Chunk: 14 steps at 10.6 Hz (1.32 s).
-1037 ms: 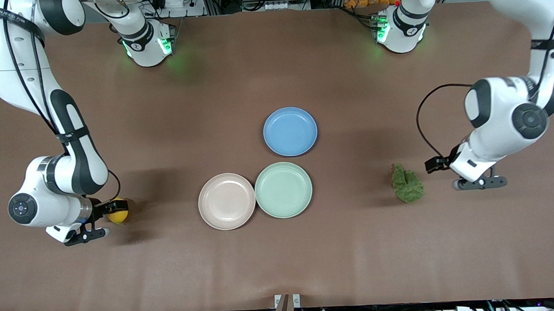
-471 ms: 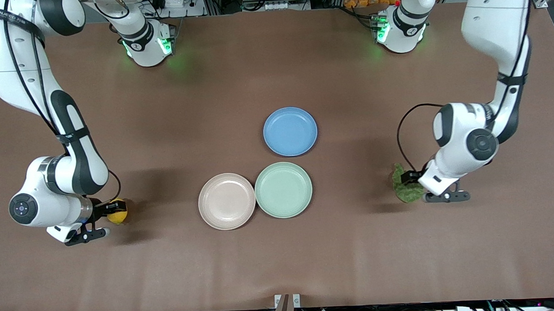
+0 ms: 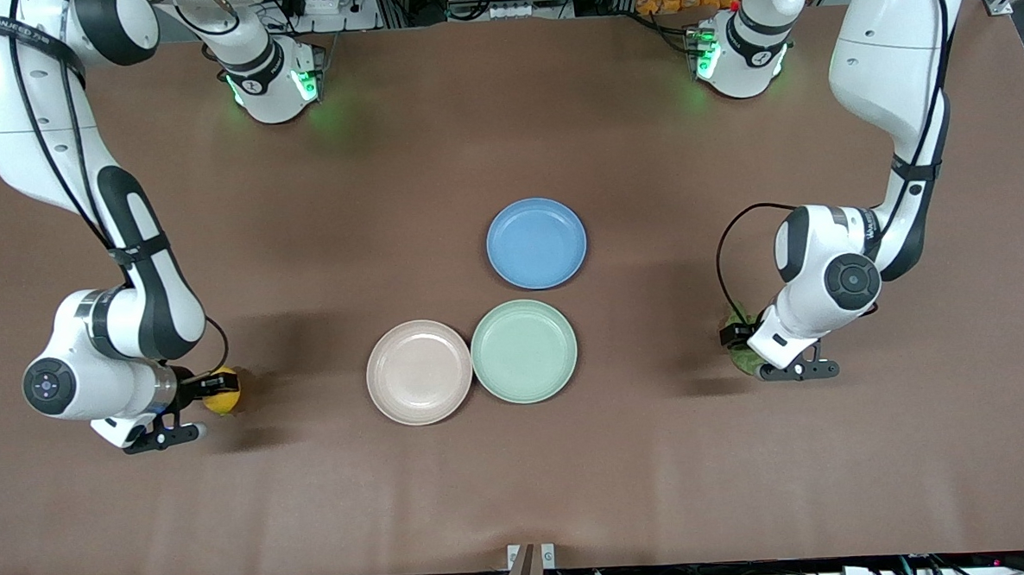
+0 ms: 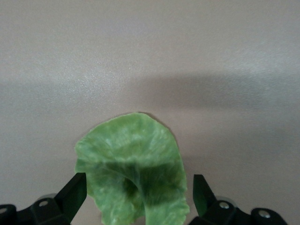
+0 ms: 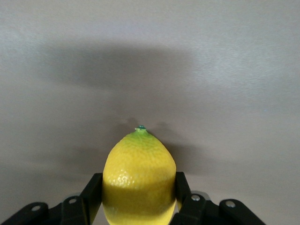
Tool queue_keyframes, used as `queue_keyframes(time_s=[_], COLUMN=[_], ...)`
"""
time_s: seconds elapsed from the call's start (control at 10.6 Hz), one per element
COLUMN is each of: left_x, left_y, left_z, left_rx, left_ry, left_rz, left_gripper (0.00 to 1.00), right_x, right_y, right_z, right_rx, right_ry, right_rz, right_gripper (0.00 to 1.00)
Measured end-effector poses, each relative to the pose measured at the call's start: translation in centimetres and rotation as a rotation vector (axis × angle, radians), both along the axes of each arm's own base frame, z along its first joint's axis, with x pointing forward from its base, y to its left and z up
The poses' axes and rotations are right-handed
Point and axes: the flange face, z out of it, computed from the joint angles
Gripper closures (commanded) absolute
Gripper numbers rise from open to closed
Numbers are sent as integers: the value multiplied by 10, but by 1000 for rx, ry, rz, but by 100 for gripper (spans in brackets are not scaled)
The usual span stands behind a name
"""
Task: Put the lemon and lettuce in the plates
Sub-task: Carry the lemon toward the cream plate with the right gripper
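Note:
The yellow lemon (image 3: 224,402) lies near the right arm's end of the table. My right gripper (image 3: 215,395) is shut on it; in the right wrist view both fingers press the sides of the lemon (image 5: 139,178). The green lettuce (image 3: 743,362) lies near the left arm's end, mostly hidden under my left gripper (image 3: 742,347). In the left wrist view the left gripper (image 4: 138,193) is open, with a finger on each side of the lettuce (image 4: 129,157) and a gap to each. The beige-pink plate (image 3: 419,372) and the mint green plate (image 3: 523,351) stand side by side mid-table, both empty.
A blue plate (image 3: 536,242) stands empty just farther from the front camera than the mint plate. Bare brown tabletop lies between each gripper and the plates.
My left arm has swung in toward the plates and come down over the lettuce, which now sits between its open fingers. My right gripper has stayed at the lemon, shifting only slightly.

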Motion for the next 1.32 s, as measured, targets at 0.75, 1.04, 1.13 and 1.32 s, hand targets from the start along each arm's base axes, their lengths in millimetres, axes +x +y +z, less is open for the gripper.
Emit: queue_keyframes(time_s=[0.75,1.04,1.13,1.32], left_x=[-2,3,5,10], left_y=[1,2,4,6], left_z=[-30,-25,-23,-19], left_rx=[12,10,11,12], left_ry=[3,-10,-15,-25], left_rz=[-11,-9,-6,-5], left_gripper=[50,88,96,100], right_x=[1,-6,-6,-5], right_y=[135,190,191,191], right_z=[10,15,15,15], right_rx=[-42,-59,-59,-61], right_ry=[-7,-17,-19,-22], right_rz=[-231,-322,-329,-352], right_gripper=[100,100,100,100])
